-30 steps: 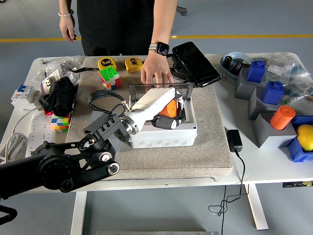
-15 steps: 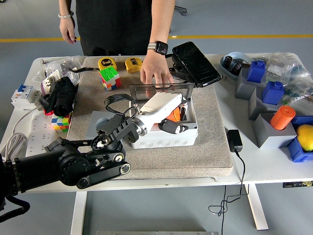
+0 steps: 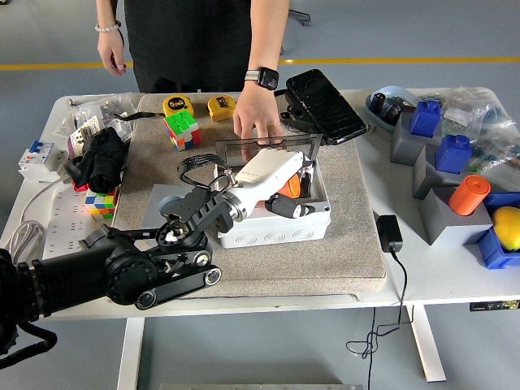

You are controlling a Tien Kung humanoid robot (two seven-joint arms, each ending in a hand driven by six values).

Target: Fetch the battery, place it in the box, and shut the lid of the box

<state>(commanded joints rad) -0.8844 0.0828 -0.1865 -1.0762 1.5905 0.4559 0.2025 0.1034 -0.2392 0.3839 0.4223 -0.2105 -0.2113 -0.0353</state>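
Note:
A white junction box (image 3: 272,230) stands open in the middle of the grey mat (image 3: 341,260). Its dark clear lid (image 3: 244,147) stands up at the far side, and a person's hand (image 3: 258,122) rests on the lid's top edge. My left hand (image 3: 284,205), white-shelled with black fingers, reaches down into the box from the lower left. Its fingers curl around the orange battery (image 3: 291,187), which shows just inside the box's right half. Most of the battery and the box's floor are hidden by the hand.
Behind the box lie a colour cube (image 3: 182,128), two yellow tape measures (image 3: 175,106) and a black case (image 3: 325,104). A black adapter (image 3: 388,231) sits right of the mat. Grey and blue blocks (image 3: 443,162), an orange cylinder (image 3: 470,195) and a yellow ball (image 3: 508,227) crowd the right side.
My left arm has pushed further forward and right, and the hand with the battery has sunk deeper into the box. The box shifted slightly right. The person's hand stays on the lid.

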